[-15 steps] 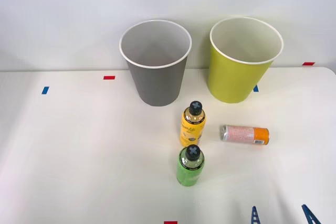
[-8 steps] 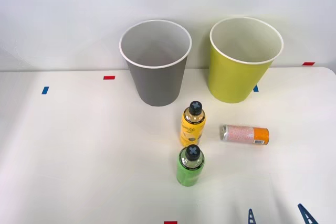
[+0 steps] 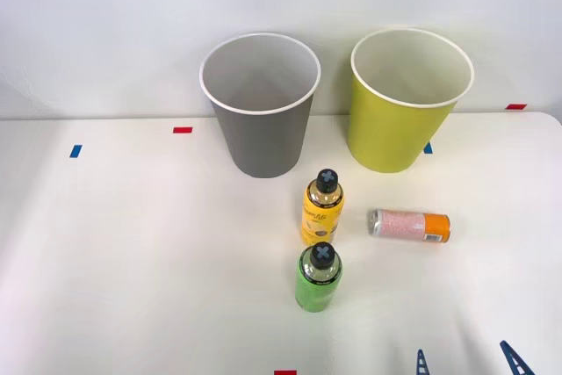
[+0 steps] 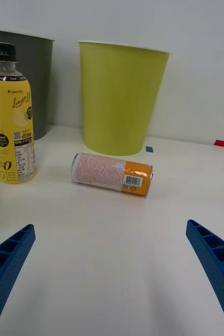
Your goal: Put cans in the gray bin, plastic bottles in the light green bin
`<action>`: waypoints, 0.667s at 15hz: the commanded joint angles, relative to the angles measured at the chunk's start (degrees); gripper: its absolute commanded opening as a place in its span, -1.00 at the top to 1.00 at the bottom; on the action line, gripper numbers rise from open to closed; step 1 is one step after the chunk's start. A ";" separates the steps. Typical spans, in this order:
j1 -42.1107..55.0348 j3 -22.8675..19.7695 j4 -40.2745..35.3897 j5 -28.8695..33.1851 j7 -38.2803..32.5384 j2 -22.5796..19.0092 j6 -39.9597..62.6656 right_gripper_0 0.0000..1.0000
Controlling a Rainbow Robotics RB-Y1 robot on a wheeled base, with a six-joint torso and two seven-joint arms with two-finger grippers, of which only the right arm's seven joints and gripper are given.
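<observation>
A: Fingers first. What was seen?

B: The right gripper (image 4: 112, 273) was seen spread wide, nothing clamped. The blue ribbed fingers (image 4: 7, 268) were set at the two lower corners of the wrist view, with bare white table (image 4: 112, 294) between them. In the front view, only the two tips (image 3: 467, 363) were caught at the bottom edge, right of centre.

A: Nearest task item?

B: The pale pink speckled can (image 4: 112, 173) was found lying on its side ahead of the open fingers, untouched, its orange end turned toward the robot's right. It was placed in front of the light green bin (image 3: 406, 103), apart from it.

A: Bottles?

B: The yellow-orange bottle (image 3: 321, 210) was stood upright, black cap on, left of the can and near the gray bin (image 3: 261, 107). The green bottle (image 3: 318, 277) was stood upright just in front of it, closer to the robot.

A: Bins?

B: Both were stood upright side by side at the far edge against the wall, gray on the left, light green on the right. No items could be made out inside either.

A: Other marks?

B: Red and blue tape marks (image 3: 183, 130) were noted on the table.
</observation>
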 commanded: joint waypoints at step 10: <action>-0.01 -0.01 -0.01 0.01 0.00 -0.01 0.02 -1.00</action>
